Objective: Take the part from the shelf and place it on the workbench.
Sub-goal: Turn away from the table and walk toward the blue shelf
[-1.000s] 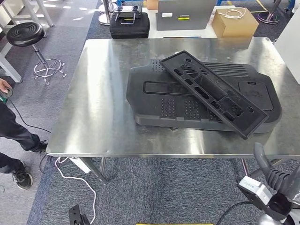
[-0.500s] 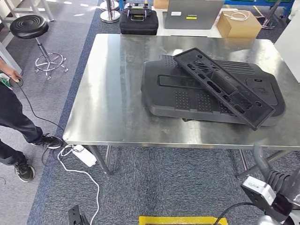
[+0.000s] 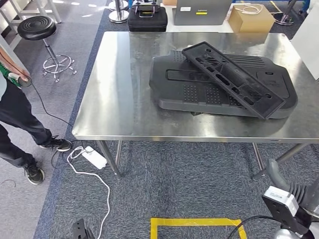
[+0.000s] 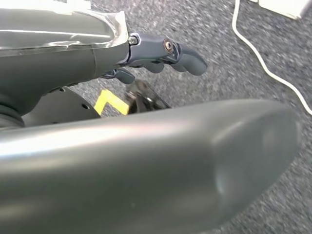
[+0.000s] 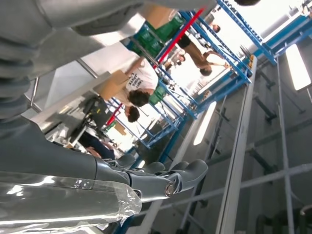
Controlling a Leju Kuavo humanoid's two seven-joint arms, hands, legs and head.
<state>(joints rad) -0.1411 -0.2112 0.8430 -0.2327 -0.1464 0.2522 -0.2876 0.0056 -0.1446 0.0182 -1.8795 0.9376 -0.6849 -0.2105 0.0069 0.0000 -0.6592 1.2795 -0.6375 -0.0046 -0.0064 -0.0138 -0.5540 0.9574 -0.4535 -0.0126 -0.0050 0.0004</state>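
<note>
Nearest the robot, a yellow tape outline [image 3: 195, 224] lay on the grey carpet just short of the table [image 3: 112, 89]. The right hand [image 3: 280, 175] hung low off the table's near right corner, its thumb raised; in the right wrist view its fingers [image 5: 184, 176] lay stretched out and apart around nothing. The left hand [image 4: 162, 51] hung over the carpet, its fingers loosely extended and empty in the left wrist view. A white power strip [image 3: 94, 158] with a trailing white cable [image 3: 98, 181] lay on the floor by the table's near left leg. A person's dark trouser legs and shoes [image 3: 22, 144] stood well to the left of the table.

On the table, a large black moulded panel [image 3: 180, 89] lay flat toward its right half, and the part [image 3: 231, 79], a long black perforated frame, lay tilted slantwise across the panel's top, touching it. The table's left half was bare steel.

Beyond the table's far left corner stood a black round stool [image 3: 36, 27]. Behind the far edge sat a black carry case [image 3: 147, 19], a grey laptop [image 3: 201, 11] and a cardboard box [image 3: 251, 18] with a coiled white cord on top.
</note>
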